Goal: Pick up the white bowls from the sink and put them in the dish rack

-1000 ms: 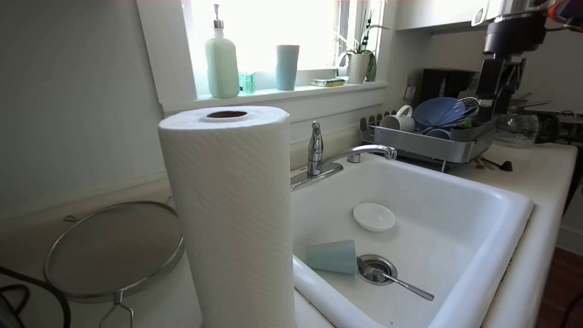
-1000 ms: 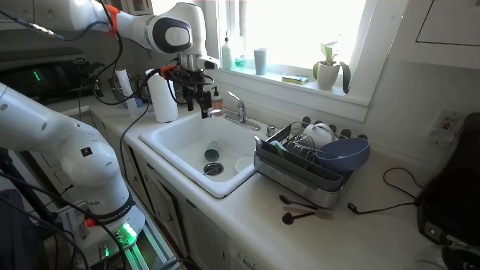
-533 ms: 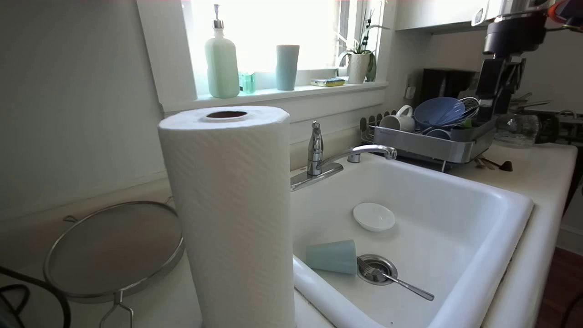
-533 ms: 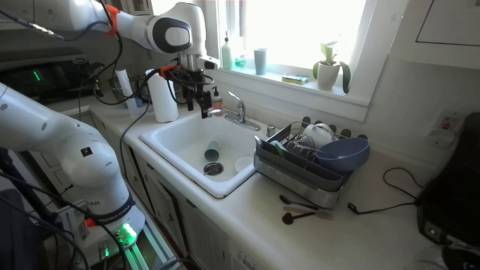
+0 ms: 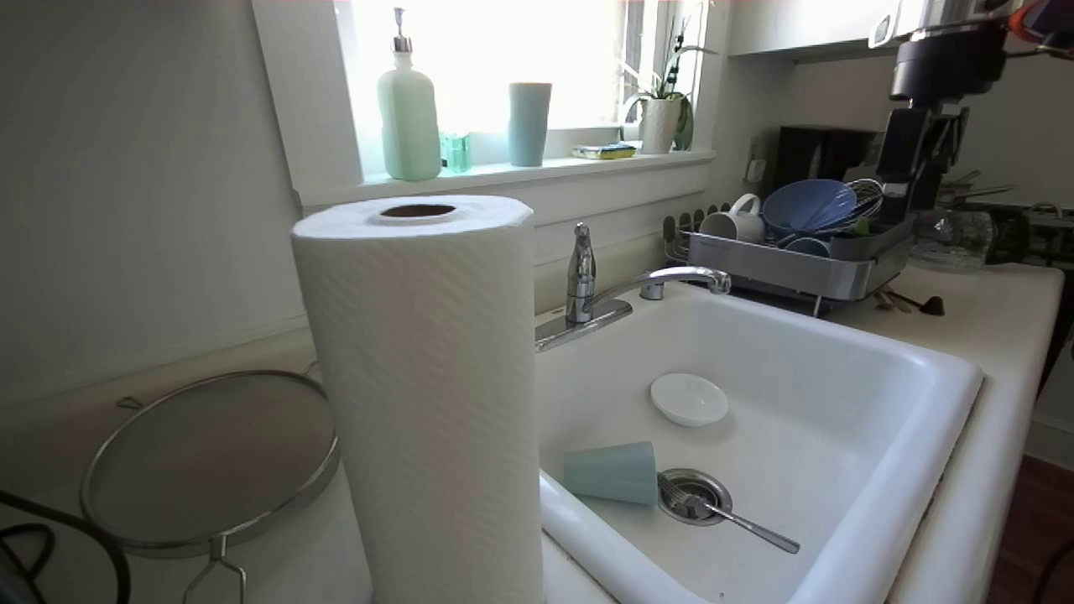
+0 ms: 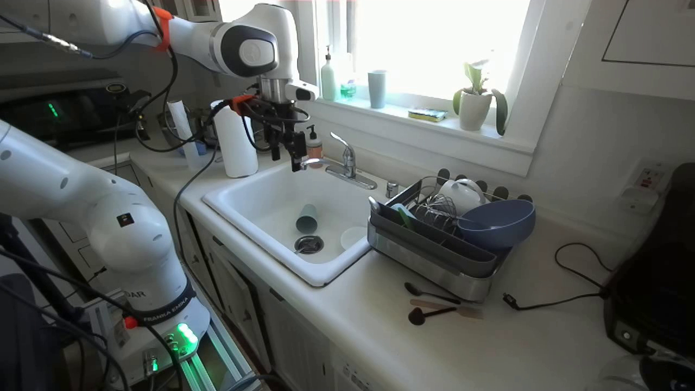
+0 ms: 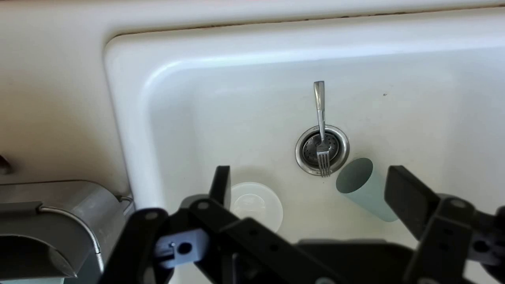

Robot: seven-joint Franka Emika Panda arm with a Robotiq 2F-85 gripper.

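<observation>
Wrist view, and the gripper (image 7: 310, 183) hangs over the sink (image 7: 130, 98), jaws spread wide, unmoved from a second ago! Same for the white bowl (image 7: 259, 204), down on the sink floor, which way up hard to tell.

White cylindrical paper towel roll (image 5: 424, 394): upright, beside round metal wire-mesh screen (image 5: 218, 457). Pale teal tapered cup (image 7: 367, 194): on its side, near silver metal fork (image 7: 322, 132)
</observation>
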